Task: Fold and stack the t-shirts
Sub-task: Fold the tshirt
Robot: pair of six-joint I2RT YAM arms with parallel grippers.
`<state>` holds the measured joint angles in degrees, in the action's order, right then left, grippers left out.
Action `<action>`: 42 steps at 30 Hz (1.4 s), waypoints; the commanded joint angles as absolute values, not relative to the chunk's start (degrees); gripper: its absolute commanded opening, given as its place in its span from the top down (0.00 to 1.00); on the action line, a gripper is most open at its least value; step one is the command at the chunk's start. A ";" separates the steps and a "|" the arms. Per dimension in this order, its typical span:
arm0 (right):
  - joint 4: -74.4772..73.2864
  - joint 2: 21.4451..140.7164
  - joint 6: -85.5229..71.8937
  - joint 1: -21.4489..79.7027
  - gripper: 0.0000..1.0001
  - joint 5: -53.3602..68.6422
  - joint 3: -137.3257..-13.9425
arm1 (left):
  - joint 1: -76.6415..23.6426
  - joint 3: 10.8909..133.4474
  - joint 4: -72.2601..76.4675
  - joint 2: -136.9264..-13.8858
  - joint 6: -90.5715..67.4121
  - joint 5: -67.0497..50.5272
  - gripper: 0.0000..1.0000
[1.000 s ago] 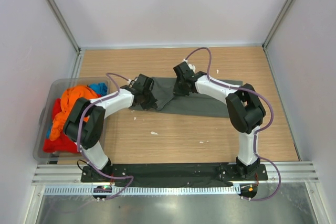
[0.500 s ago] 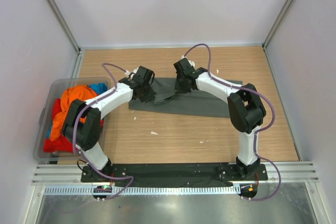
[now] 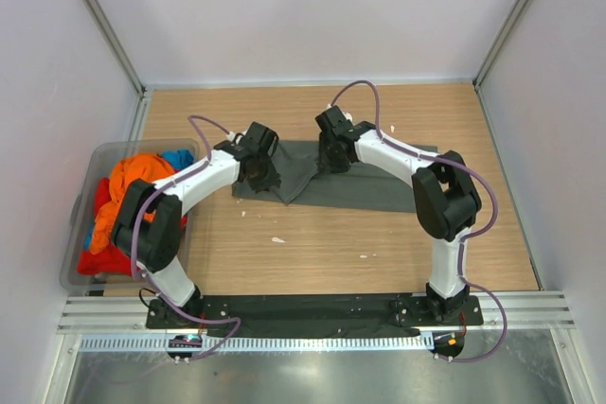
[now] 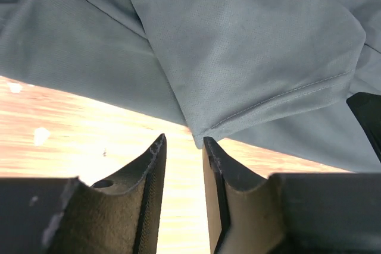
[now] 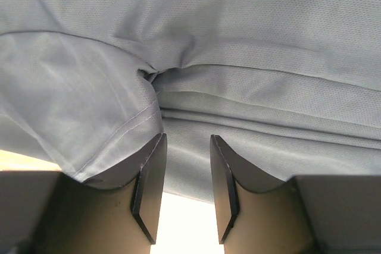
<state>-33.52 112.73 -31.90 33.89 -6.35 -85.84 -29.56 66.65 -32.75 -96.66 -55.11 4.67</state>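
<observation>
From above, we see the dark grey-green t-shirt [image 3: 365,188] lying part-folded on the tabletop [image 3: 331,243]. The left hand [image 3: 258,164] and right hand [image 3: 329,152] hover over its end nearer the bin [image 3: 80,234], which holds the bright t-shirts [image 3: 133,186].

Left wrist: the hand is spread and empty, a hemmed corner [image 4: 199,135] just ahead.

Right wrist: spread too, pinching nothing.

We judge folding underway; next we need fresh grips on an edge.

Left gripper [image 4: 181,142]: jaws were shut a second ago and now stand parted, with no cloth between them.
Right gripper [image 5: 187,141]: jaws have likewise gone from shut to parted.
Left wrist: shifted slightly toward the far edge of the table [image 3: 312,253].
Dark grey-green t-shirt [image 3: 369,186]: the left end was bunched before and now lies flatter, with a flap pointing toward the near edge.
</observation>
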 commanded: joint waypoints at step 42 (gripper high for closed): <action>-21.00 105.48 -37.80 29.72 0.73 -7.82 -75.50 | -12.92 103.71 -36.74 -126.13 -35.51 6.59 0.64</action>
<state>-18.98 111.02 -38.70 32.10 -4.34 -73.60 -13.34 101.89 -35.16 -127.68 -36.84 4.99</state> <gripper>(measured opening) 0.268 0.360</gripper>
